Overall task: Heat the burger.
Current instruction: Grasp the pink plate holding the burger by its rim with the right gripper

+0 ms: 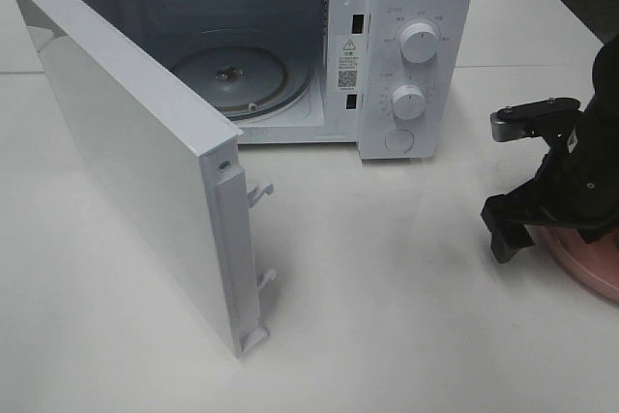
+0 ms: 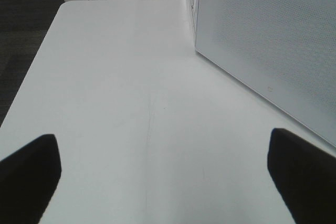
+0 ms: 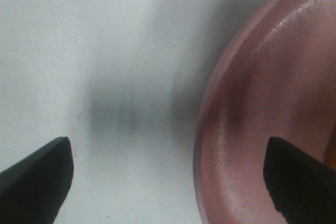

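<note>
Left end effector wide open, empty, above surface beside microwave. Right end effector wide open, empty, straddling pink plate rim. Burger hidden; position unclear.

The white surface is lit brightly from overhead, and glare is seen atop the white boxy microwave oven. In the right wrist view the round pink plate is blurred, with a smeared shadow beside it.
</note>
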`<state>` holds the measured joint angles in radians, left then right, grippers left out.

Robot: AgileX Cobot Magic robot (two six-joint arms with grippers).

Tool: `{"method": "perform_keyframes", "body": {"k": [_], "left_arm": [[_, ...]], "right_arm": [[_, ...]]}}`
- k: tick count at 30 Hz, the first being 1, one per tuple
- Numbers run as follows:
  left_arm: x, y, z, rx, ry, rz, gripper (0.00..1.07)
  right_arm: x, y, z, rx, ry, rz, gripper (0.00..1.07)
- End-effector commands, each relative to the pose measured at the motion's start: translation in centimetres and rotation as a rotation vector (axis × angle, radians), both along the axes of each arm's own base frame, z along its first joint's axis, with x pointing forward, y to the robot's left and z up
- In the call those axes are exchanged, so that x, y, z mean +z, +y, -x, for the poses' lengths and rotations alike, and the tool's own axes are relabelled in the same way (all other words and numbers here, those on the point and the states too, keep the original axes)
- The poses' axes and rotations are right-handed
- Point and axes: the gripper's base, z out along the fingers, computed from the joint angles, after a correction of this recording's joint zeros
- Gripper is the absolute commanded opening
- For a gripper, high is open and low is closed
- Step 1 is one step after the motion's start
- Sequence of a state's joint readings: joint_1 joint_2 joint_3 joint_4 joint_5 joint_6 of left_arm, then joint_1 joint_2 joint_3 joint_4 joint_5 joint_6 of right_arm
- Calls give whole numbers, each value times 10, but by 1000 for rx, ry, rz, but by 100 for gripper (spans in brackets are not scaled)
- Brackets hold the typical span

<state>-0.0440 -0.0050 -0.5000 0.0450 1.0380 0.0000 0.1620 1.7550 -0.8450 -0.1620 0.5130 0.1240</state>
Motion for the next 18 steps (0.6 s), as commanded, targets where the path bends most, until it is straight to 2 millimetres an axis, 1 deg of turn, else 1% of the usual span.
{"method": "perform_keyframes", "body": {"k": [1, 2, 4, 10, 12, 15, 17, 18], "left_arm": [[0, 0, 3, -5, -26, 2, 100], [0, 0, 3, -5, -26, 2, 100], [0, 0, 3, -5, -26, 2, 100], [0, 0, 3, -5, -26, 2, 100], [0, 0, 3, -5, -26, 2, 100], [0, 0, 3, -5, -26, 2, 100], [0, 0, 3, -5, -26, 2, 100], [0, 0, 3, -5, -26, 2, 100]], "right_arm": [[-7, 0, -5, 18, -4, -1, 91], [-7, 0, -5, 18, -4, -1, 91], [-14, 0, -6, 31, 2, 8, 91], [-17, 0, -9, 36, -18, 6, 89], [-23, 0, -9, 37, -1, 9, 88], [-26, 0, -9, 37, 8, 10, 87], [-30, 0, -9, 42, 20, 13, 84], [-30, 0, -9, 42, 20, 13, 84]]}}
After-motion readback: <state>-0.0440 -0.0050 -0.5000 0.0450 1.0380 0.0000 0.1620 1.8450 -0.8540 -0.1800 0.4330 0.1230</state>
